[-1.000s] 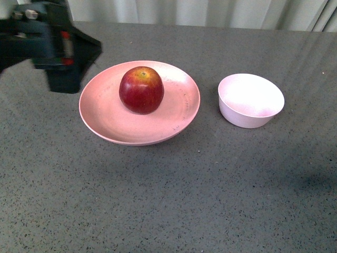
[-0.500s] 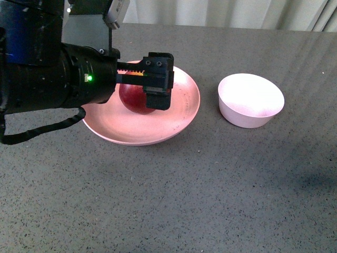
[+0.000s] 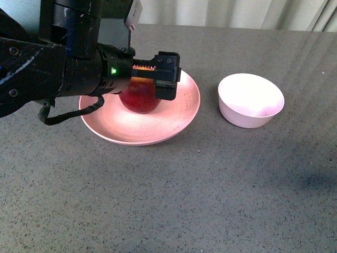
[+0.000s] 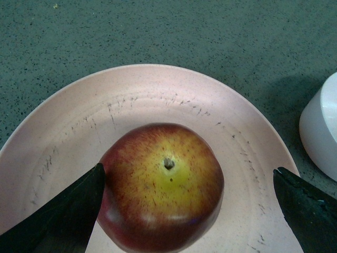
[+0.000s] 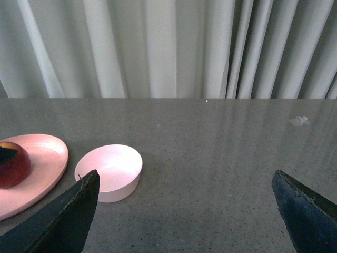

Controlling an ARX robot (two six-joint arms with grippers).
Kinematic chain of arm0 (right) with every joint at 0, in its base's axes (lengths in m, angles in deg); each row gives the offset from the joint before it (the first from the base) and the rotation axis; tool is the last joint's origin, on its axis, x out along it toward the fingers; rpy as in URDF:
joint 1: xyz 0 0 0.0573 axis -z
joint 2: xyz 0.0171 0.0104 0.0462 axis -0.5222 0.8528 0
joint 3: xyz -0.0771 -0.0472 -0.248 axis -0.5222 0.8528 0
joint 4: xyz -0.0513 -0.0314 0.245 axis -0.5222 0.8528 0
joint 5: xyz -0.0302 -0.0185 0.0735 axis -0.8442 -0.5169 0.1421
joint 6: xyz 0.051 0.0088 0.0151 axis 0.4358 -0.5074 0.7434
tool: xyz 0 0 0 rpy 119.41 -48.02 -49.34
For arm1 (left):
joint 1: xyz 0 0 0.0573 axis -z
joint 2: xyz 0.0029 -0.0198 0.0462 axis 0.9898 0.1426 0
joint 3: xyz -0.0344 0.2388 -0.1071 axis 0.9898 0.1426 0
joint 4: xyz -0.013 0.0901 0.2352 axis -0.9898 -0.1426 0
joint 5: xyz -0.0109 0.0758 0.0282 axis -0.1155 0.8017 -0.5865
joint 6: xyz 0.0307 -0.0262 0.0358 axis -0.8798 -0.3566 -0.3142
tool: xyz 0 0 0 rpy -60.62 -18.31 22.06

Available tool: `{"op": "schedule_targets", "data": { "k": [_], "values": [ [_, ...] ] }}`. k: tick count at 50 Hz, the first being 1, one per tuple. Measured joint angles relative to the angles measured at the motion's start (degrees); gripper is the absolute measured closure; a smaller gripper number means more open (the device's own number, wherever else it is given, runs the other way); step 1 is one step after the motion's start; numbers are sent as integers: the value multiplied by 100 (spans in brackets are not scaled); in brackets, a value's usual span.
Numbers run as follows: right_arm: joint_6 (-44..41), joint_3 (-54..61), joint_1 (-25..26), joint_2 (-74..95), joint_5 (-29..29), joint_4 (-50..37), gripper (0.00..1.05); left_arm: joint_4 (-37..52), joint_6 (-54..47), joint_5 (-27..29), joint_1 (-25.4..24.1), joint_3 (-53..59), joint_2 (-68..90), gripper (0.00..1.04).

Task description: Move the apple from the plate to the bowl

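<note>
The dark-red apple (image 3: 138, 101) with its yellow stem patch (image 4: 167, 171) rests in the middle of the salmon-pink plate (image 3: 113, 125). My left gripper (image 3: 167, 77) hangs open right over it, jaws straddling the apple (image 4: 163, 184). One finger (image 4: 63, 216) lies close against the apple's side; the other finger (image 4: 308, 211) stands well clear over the plate's rim (image 4: 158, 74). The pale bowl (image 3: 251, 100) is empty, to the right of the plate. My right gripper (image 5: 185, 176) is open above bare table, with the bowl (image 5: 110, 171), plate (image 5: 42, 158) and apple (image 5: 11, 164) off to one side.
The dark speckled tabletop (image 3: 200, 200) carries only the plate and bowl. Pale curtains (image 5: 158, 47) hang behind the table's far edge. The left arm's black body (image 3: 58, 74) covers the plate's left rear part.
My left arm swung in from the far left and now reaches over the plate, its open gripper above the apple. Apple, plate and bowl have not moved.
</note>
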Motion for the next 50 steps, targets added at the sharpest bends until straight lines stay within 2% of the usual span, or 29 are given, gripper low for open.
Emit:
{"op": "schedule_targets", "data": {
  "k": [25,26,29,32,42,50],
  "values": [
    [0,0,0,0,-2,0,9,-166,-44,221,-26,-389,498,9],
    [0,0,0,0,0,0,9,-168,-50,232,-24,-389,503,9],
    [0,0,0,0,-2,0,9,-173,-61,293,0,-389,507,20],
    [-2,0,0,0,-2,0,9,-173,-81,321,13,-389,507,24],
    [0,0,0,0,0,0,9,-173,-66,348,48,-387,463,25],
    [-2,0,0,0,0,0,9,-249,-52,308,264,-402,214,25]
  ]
}}
